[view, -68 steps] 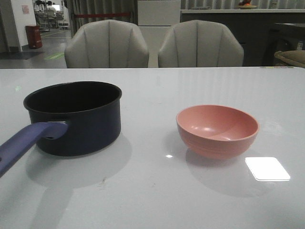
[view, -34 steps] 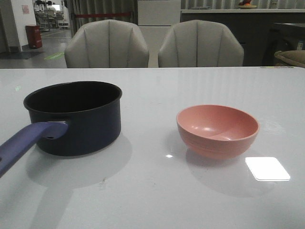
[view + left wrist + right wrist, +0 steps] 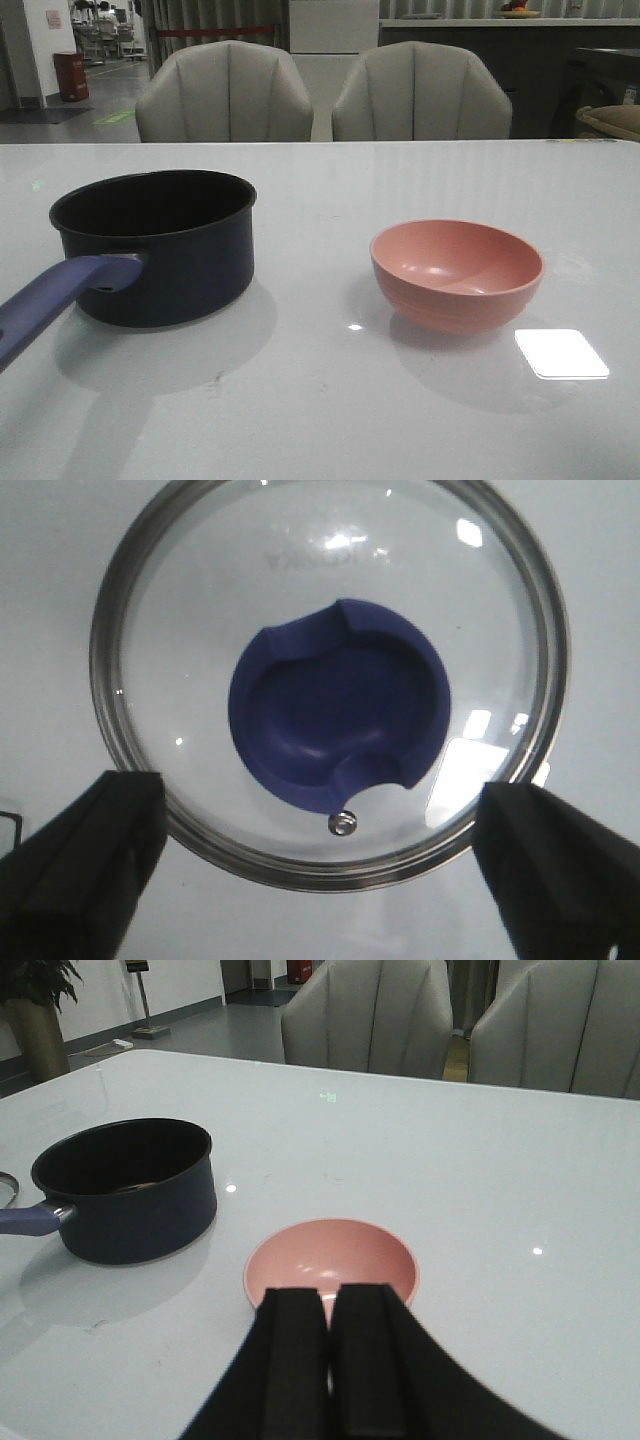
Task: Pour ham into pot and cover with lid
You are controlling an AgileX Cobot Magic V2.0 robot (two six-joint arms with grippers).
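Nothing was seen to shift on the table; the left gripper [image 3: 320, 870], spread wide, was poised above the silver-rimmed glass lid [image 3: 330, 680], the right gripper [image 3: 331, 1360] mostly closed.

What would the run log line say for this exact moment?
left hand: open above lid | right hand: mostly shut, near bowl | pot: uncovered | ham: not discernible

Showroom or office-type hall, not home kitchen. Large glossy white table [image 3: 420, 190], two grey padded chairs [image 3: 225, 92] behind it. Beyond: open polished floor with green floor markings [image 3: 117, 117], red bin [image 3: 70, 76], long counter [image 3: 500, 22], curtains [image 3: 205, 18], potted plant [image 3: 38, 1005].
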